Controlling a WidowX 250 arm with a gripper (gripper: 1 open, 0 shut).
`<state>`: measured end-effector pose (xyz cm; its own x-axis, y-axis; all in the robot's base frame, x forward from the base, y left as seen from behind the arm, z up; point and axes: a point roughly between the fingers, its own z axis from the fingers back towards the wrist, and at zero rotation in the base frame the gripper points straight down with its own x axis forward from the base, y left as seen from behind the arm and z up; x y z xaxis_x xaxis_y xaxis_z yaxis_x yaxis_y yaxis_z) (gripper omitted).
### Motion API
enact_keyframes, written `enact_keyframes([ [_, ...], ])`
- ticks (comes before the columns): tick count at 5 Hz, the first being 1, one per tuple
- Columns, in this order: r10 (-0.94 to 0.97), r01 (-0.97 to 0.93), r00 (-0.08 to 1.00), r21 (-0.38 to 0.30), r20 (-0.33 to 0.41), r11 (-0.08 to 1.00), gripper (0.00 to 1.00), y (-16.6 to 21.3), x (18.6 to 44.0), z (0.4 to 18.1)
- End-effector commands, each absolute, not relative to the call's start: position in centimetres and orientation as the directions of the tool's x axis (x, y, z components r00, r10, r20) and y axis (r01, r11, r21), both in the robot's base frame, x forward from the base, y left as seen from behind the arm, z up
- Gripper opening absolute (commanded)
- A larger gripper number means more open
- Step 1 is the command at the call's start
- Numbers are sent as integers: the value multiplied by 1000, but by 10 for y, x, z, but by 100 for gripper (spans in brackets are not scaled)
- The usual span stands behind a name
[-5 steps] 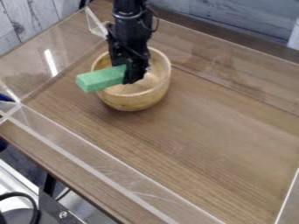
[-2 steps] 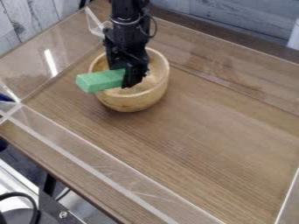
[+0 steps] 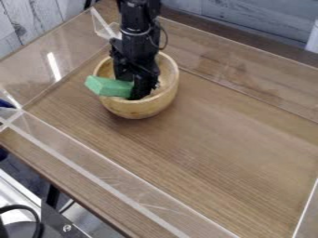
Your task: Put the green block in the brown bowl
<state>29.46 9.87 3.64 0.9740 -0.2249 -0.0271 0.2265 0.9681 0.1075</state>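
Grey plank wall (image 3: 251,11) behind brown wooden table (image 3: 211,139), light glare on tabletop

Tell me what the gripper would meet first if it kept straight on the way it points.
Pointing down into the brown bowl, it would probably meet the green block or the bowl's inside first; the dark fingers hide the gap, so which is unclear.
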Motion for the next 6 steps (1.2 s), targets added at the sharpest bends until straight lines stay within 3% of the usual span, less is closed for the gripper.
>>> enact_keyframes([
  [1,-221,220,975,140,-7,965,0,102,309,46],
  [5,-231,230,973,111,-10,967,0,88,307,63],
  [6,-237,238,971,112,-21,965,0,88,307,78],
])
